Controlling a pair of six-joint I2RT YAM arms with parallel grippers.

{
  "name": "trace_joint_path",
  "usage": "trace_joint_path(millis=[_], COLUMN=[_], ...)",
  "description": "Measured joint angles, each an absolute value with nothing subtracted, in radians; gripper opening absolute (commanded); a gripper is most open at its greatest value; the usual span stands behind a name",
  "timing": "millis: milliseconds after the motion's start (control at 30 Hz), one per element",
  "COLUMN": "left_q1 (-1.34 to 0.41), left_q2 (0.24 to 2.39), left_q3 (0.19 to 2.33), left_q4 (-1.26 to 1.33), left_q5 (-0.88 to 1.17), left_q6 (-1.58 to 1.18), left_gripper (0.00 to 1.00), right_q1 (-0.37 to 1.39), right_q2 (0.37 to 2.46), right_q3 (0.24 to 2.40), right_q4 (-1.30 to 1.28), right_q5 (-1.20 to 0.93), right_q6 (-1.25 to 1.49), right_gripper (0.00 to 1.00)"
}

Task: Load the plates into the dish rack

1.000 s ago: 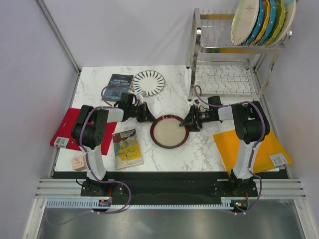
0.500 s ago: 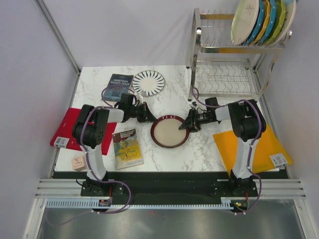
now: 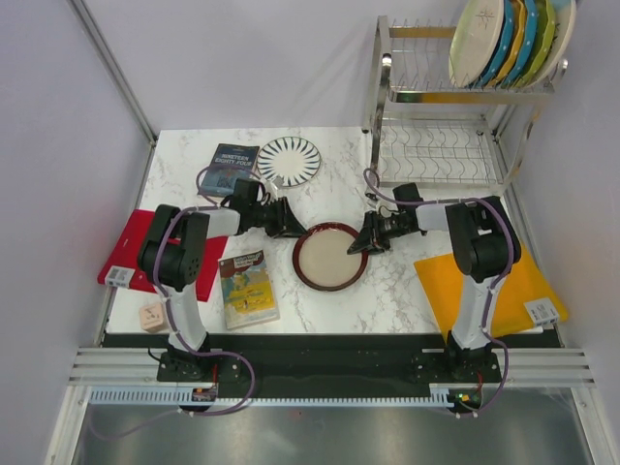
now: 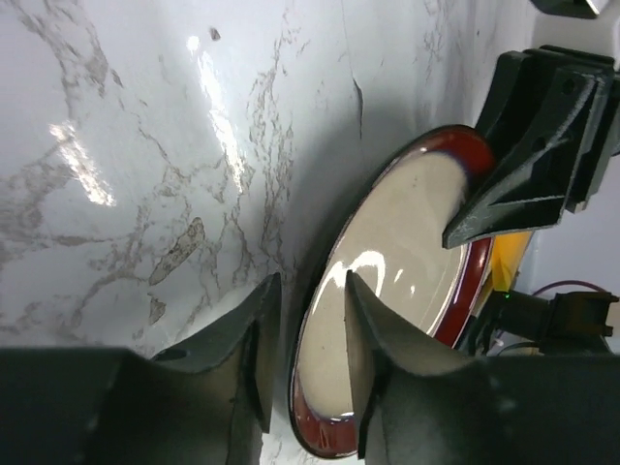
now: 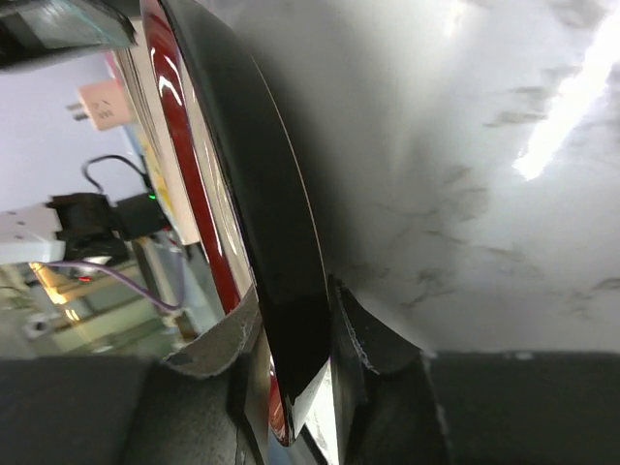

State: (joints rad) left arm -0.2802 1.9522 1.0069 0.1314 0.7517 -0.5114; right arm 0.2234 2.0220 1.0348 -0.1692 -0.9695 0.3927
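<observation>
The maroon-rimmed plate (image 3: 329, 258) is on the table (image 3: 387, 295), in front of the dish rack (image 3: 436, 155) and off its left end, not loaded yet. The right gripper (image 5: 294, 295) is clamped on the plate's rim on the rack side, with a finger above and a finger below it. The left gripper (image 4: 311, 283) is on the rim away from the rack, its fingers spread to either side of the edge with a gap showing, so it's not gripping.

Change over the last second: the right gripper has closed on the rim, the left gripper has started to open, the right elbow has swung toward the rack, and the plate has barely shifted. I read this as the right-hand grasp just made and the lift about to start. The left wrist view shows shadow under the plate, so it may be tipping up on the rack side.

The rack's upper shelf holds several plates (image 3: 504, 39) on edge at its right end. The striped plate (image 3: 289, 161) lies flat, further left of the rack, still to be loaded.
</observation>
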Motion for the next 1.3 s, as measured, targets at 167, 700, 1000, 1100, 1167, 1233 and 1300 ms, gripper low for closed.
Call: trace_joint_path(millis=[167,700,1000,1100,1167,1233,1300], left_q1=[-0.229,-0.081,-0.11,-0.112,-0.114,-0.115,-0.116], left_q2=[1.851,1.651,1.697,1.697,1.697,1.697,1.697], left_q3=[1.068,1.136,1.121,1.146,1.159,1.162,1.158], left_q4=[-0.001,-0.024,-0.035,-0.056,-0.052,-0.038,-0.023], left_q5=[0.711,0.651,0.64,0.635,0.637,0.647,0.649], left_q6=[-0.438,-0.342,-0.34,-0.324,-0.314,-0.302,-0.297], left_gripper=[0.54,0.57,0.56,0.56,0.56,0.56,0.56], right_q1=[0.241,0.201,0.201,0.208,0.211,0.216,0.224], right_q2=[1.917,1.604,1.515,1.398,1.404,1.464,1.545], right_q3=[1.146,1.853,2.236,2.004,1.966,1.974,1.996], right_q4=[-0.424,-0.927,-0.694,-0.429,-0.334,-0.217,-0.115], right_q5=[-0.867,-0.461,-0.409,-0.299,-0.201,-0.073,0.06], right_q6=[0.196,-0.207,-0.159,-0.099,-0.073,-0.05,-0.056], right_gripper=[0.0,0.0,0.0,0.0,0.0,0.0,0.0])
